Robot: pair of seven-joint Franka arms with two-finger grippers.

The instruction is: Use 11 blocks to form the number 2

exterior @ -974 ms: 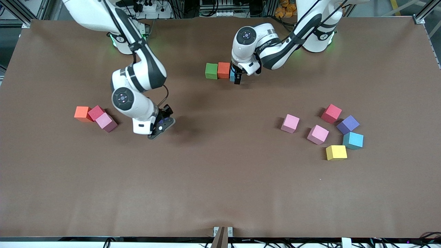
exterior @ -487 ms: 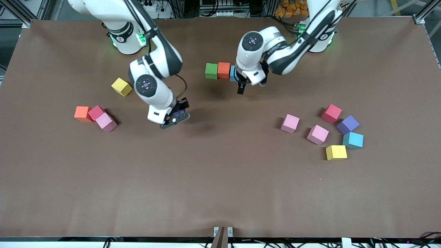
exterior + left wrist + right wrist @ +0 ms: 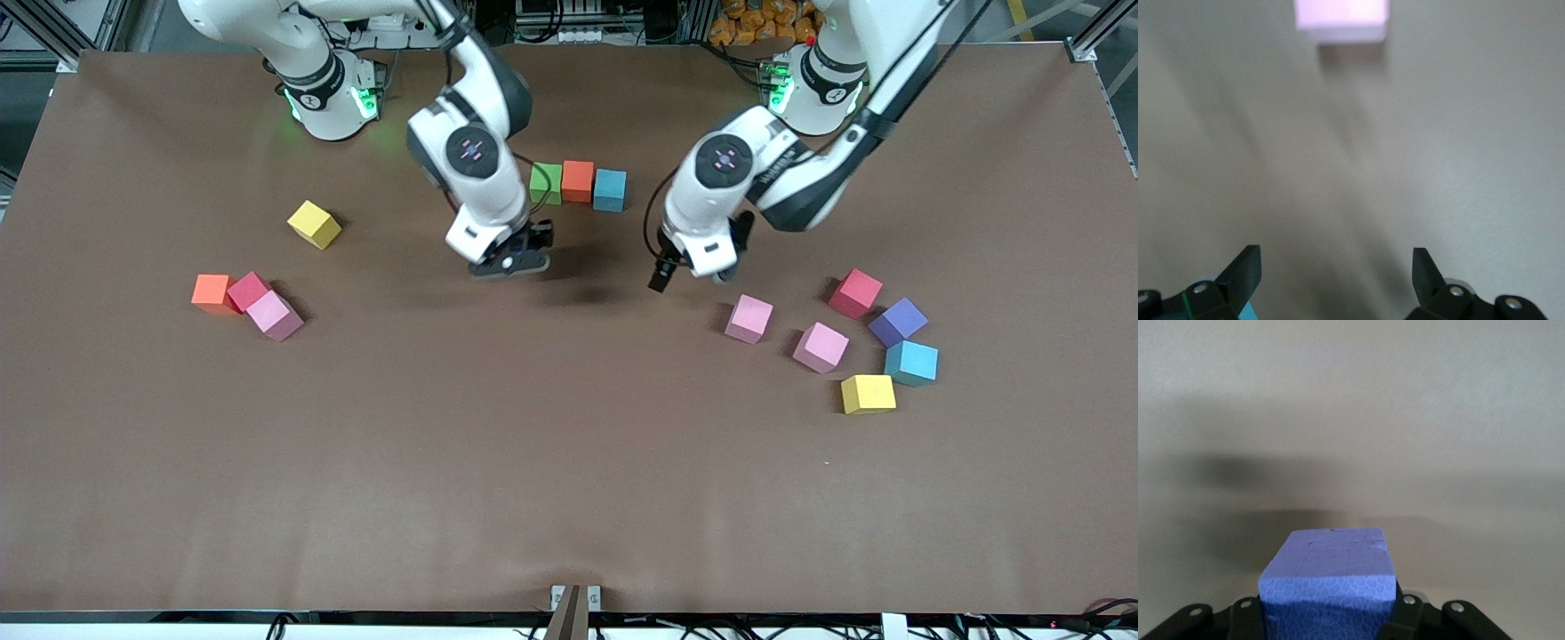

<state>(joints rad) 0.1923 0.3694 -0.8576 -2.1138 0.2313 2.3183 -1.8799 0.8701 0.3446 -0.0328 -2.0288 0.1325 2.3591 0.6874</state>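
My right hand (image 3: 514,260) grips a purple block (image 3: 1328,577), light, foam-like and squarely clamped on flat sides, over the tabletop (image 3: 569,462) near the green-orange-blue row (image 3: 578,182), while my left hand (image 3: 662,277) hangs spread wide, empty.

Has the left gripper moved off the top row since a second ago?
Yes. The open left gripper left the light blue foam cube and now hangs near the pink foam cube.
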